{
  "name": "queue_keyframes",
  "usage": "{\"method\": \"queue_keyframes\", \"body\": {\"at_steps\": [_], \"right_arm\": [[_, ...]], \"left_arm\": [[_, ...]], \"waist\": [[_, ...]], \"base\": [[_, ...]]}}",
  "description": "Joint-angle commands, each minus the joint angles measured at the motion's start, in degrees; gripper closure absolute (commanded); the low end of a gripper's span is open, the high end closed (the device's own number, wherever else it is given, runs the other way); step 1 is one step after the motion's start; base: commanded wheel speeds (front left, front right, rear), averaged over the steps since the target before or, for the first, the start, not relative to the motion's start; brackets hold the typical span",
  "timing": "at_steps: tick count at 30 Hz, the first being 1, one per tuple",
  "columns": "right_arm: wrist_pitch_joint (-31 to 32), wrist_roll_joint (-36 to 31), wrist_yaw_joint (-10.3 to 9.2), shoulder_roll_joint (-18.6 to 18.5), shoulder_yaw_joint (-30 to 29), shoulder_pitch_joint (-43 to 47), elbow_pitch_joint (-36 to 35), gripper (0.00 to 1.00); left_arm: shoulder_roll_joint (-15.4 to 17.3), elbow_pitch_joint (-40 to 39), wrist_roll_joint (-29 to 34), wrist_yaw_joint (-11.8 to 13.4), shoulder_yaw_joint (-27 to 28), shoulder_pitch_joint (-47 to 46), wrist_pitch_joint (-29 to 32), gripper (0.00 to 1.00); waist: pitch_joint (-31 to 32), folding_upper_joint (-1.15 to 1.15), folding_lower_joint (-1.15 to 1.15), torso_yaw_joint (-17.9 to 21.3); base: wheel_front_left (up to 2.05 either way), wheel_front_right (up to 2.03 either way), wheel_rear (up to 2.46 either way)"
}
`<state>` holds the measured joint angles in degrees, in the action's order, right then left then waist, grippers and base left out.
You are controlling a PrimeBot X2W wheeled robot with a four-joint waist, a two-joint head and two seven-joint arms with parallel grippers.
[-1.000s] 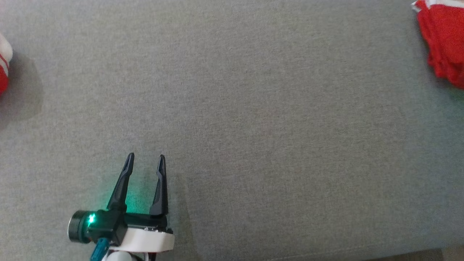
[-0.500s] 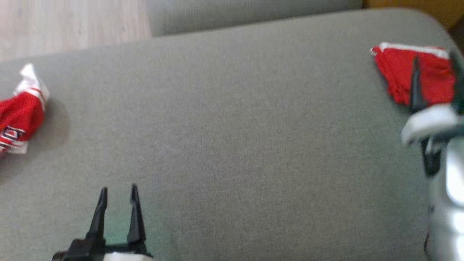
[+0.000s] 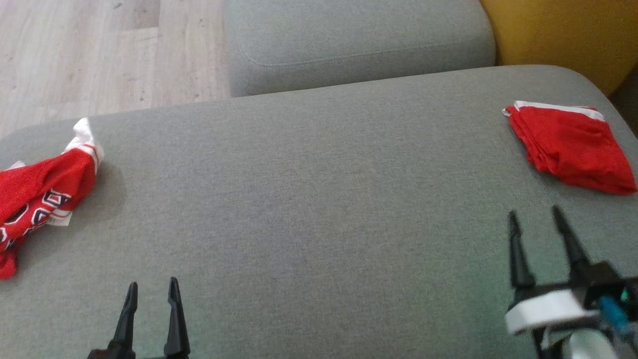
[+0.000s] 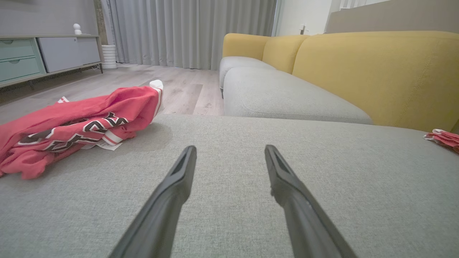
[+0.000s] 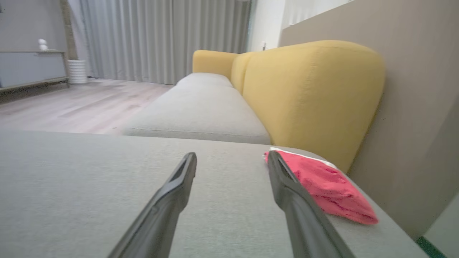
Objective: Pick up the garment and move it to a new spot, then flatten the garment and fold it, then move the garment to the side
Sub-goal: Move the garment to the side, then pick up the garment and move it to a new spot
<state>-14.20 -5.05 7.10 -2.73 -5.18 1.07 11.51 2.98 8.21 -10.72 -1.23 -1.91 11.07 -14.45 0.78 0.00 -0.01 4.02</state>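
Crumpled red jersey [image 3: 42,192] with white trim and dark lettering lies at the far left edge of the grey cushion [image 3: 319,199], part of it cut off by the frame. It's at roughly 10 o'clock from the left gripper [image 3: 152,283], well apart, no contact. In the left wrist view the jersey [image 4: 71,125] sits at 10 o'clock from the left gripper [image 4: 230,148], bunched and not flat.

Left gripper: fingers spread, nothing between them, low over bare cushion at the bottom edge.

Middle of the cushion is bare grey fabric. At 12 o'clock beyond it is a second grey seat cushion [image 3: 349,45], with wood floor [image 3: 99,55] at 11 o'clock and yellow backrest [image 3: 558,35] at 1 o'clock.

Right gripper [image 3: 534,213]: fingers apart, holding nothing, above the cushion at lower right.

Folded red garment [image 3: 570,149] with a white edge lies flat near the cushion's right corner, about 1 o'clock from the right gripper, near but not touching. In the right wrist view the folded garment [image 5: 322,182] shows just past the right-hand finger of the gripper [image 5: 232,154], which partly covers its near corner.
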Motion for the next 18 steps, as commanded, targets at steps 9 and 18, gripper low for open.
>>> {"method": "queue_keyframes", "body": {"at_steps": [9, 18], "right_arm": [[-0.8, 5.9, 0.39, -0.2, 5.6, 5.0, -3.4, 0.0], [-0.8, 6.6, 0.39, -0.2, 6.3, 5.3, -3.6, 0.0]], "left_arm": [[-0.1, -0.3, 0.7, -1.3, 1.2, -0.5, -0.5, 0.0], [-0.1, -0.2, 0.5, -1.3, 0.4, -0.6, -0.5, 0.0]], "waist": [[0.2, 0.0, 0.01, -1.6], [0.0, 0.0, 0.01, -2.0]], "base": [[0.0, 0.0, 0.0], [0.0, 0.0, 0.0]]}}
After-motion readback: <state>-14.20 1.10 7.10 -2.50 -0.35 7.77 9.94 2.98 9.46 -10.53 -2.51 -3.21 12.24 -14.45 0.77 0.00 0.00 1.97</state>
